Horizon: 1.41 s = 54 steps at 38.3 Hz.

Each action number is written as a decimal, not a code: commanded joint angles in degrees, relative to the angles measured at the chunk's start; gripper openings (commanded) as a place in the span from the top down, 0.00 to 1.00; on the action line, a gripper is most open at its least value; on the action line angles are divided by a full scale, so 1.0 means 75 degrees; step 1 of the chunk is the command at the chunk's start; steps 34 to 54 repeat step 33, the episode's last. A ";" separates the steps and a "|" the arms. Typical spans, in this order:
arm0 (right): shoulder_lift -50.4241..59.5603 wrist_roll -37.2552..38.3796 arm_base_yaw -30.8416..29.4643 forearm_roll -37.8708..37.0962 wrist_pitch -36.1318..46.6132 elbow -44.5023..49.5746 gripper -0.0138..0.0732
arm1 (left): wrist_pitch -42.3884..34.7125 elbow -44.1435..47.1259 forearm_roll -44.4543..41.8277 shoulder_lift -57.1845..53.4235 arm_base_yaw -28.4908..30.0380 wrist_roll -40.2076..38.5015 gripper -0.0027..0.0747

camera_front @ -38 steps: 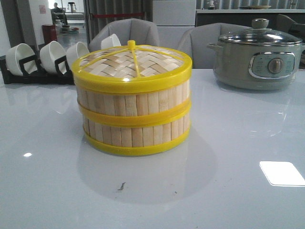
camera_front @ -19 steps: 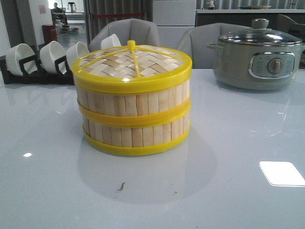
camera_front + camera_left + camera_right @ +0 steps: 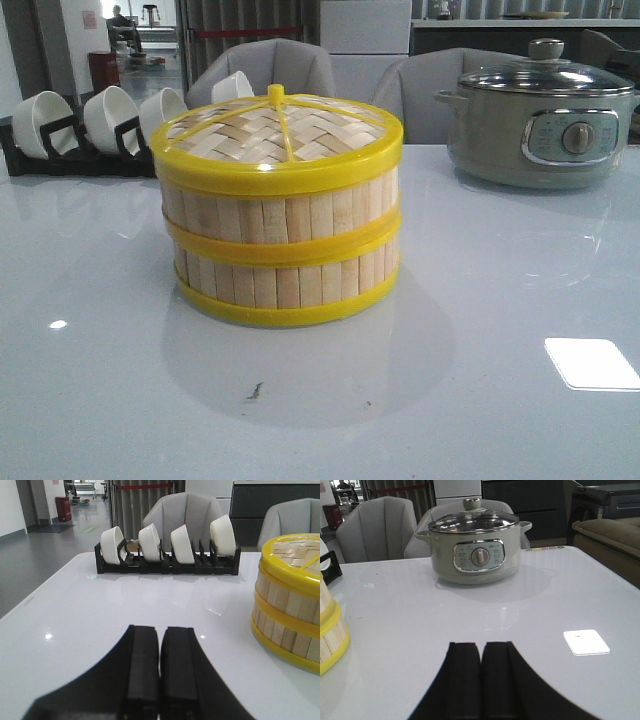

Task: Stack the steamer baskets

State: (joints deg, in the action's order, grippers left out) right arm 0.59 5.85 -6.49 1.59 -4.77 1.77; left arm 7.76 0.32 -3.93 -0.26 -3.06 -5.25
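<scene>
Two steamer baskets stand stacked at the table's middle in the front view: the upper basket (image 3: 285,215) sits squarely on the lower one (image 3: 290,285), and a woven bamboo lid (image 3: 275,135) with a yellow rim caps the stack. The stack's edge also shows in the left wrist view (image 3: 290,605) and the right wrist view (image 3: 330,630). My left gripper (image 3: 160,630) is shut and empty, raised over bare table, well apart from the stack. My right gripper (image 3: 481,646) is likewise shut with nothing in it, off to the stack's other side. Neither gripper appears in the front view.
A black rack (image 3: 70,155) holding several white bowls (image 3: 182,542) stands at the back left. A grey-green electric pot (image 3: 540,125) with a glass lid stands at the back right. Grey chairs sit behind the table. A bright light patch (image 3: 590,362) lies on the tabletop.
</scene>
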 commanded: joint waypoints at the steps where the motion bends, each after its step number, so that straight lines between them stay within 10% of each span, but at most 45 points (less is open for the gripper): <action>1: 0.0155 -0.0052 -0.0039 -0.0096 0.0737 -0.0119 0.76 | -0.0675 0.0008 0.0001 -0.0093 0.0031 -0.0008 0.85; 54: 0.0155 -0.0052 -0.0039 -0.0104 0.0551 -0.0119 0.76 | -0.0675 0.0008 0.0001 -0.0093 0.0031 -0.0008 0.85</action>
